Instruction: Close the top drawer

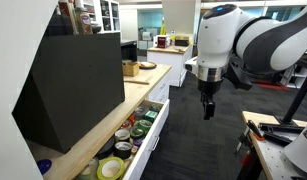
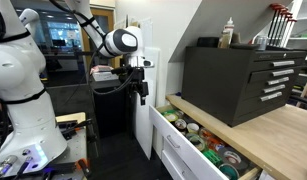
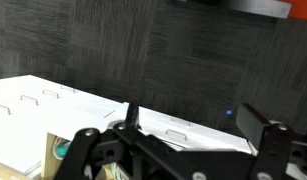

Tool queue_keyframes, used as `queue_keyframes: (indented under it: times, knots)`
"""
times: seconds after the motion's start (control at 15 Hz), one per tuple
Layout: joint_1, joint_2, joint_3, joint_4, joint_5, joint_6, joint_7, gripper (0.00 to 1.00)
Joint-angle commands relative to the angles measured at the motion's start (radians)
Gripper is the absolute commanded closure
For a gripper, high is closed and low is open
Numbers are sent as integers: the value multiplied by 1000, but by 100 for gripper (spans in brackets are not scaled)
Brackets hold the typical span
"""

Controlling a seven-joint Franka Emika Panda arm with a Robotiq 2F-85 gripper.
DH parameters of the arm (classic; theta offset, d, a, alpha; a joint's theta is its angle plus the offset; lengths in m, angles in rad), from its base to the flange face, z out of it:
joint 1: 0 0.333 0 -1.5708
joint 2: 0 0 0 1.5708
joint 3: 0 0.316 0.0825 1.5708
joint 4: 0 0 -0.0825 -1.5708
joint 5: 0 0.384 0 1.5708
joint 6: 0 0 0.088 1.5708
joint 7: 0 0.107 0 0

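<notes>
The top drawer stands pulled out, and I am clear of it.
My jaws hang apart, empty, over the floor beside its white front; it juts past the worktop's front edge, tape rolls showing.

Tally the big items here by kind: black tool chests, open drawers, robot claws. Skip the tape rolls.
black tool chest: 1
open top drawer: 1
claw: 1
Total: 3
</notes>
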Motion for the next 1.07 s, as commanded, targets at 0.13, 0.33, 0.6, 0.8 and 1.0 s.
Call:
queue_keyframes:
  times: [0.13,0.33,0.6,0.8,1.0]
  knots:
    - [-49,206,-59,77,-146,167,131,0]
    - [-33,292,-108,124,-157,236,148,0]
    - [-11,392,-175,188,-148,333,142,0]
    - [10,449,-214,220,-120,398,123,0]
    - [46,462,-242,231,-108,423,107,0]
